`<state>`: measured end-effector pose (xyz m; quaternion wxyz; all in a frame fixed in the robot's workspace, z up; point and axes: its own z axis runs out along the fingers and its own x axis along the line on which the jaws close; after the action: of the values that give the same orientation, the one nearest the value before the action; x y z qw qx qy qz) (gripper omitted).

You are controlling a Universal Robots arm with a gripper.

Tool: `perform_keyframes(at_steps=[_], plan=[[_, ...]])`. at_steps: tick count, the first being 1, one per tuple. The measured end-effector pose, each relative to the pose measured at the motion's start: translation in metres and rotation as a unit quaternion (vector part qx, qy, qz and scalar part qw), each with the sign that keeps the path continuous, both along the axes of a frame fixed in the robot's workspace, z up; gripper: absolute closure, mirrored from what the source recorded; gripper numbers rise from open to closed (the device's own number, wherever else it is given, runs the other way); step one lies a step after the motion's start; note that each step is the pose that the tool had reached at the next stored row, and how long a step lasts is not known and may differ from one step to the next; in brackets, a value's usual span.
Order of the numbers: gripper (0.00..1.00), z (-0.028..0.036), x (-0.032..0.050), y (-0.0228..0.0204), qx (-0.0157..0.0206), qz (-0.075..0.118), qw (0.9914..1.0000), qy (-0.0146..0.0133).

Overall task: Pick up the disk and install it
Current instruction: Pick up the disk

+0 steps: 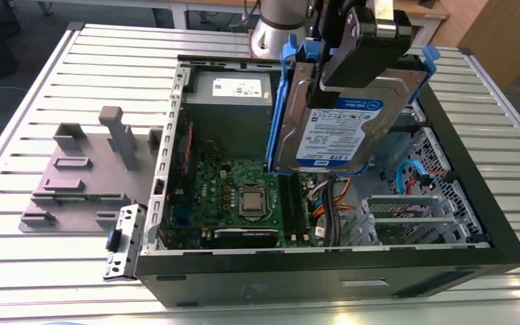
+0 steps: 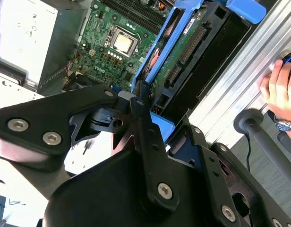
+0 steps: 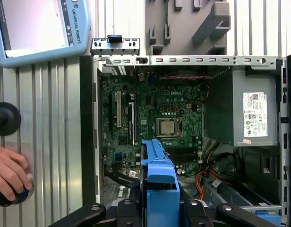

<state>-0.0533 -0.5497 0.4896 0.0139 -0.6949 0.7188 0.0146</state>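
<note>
1. In the exterior view, I see the gripper [image 1: 337, 91] clenched on the disk [image 1: 337, 139]; it holds the disk in the air, tilted nearly upright with the label facing the near side, above the far right part of the open computer case [image 1: 332, 261]; blue rails frame the disk on both edges; below it lie the green motherboard [image 1: 242, 196] and, further back, the grey power supply [image 1: 228, 101]; a metal drive cage [image 1: 414, 217] sits inside the case toward the exterior view's right; on the slatted table [image 1: 43, 271], at the exterior view's left of the case, stands a grey fixture [image 1: 84, 169], and a small metal bracket [image 1: 122, 240] lies near the case's near left corner.
2. In the second wrist view, I look past the black links of the gripper [image 2: 157, 123] at the underside of the disk [image 2: 181, 56], its green circuit board showing between the blue rails; one thin finger [image 2: 140, 101] presses against the rail's edge; the motherboard [image 2: 117, 38] lies beyond; a person's hand [image 2: 280, 90] rests off the edge of the table.
3. In the first wrist view, the gripper [image 3: 157, 208] grasps the blue rail of the disk [image 3: 157, 165], which hangs over the open case; beyond it I see the motherboard [image 3: 155, 113] and the power supply [image 3: 254, 118]; a teach pendant [image 3: 37, 23] lies on the table beside the case, and a hand [image 3: 8, 170] rests near it.
</note>
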Motion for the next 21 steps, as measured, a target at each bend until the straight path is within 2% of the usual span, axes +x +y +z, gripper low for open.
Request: perform_keyframes(at_steps=[21], plan=[[0.64, 0.0000, 0.0076, 0.0000, 0.0000, 0.000, 1.00000, 0.0000]])
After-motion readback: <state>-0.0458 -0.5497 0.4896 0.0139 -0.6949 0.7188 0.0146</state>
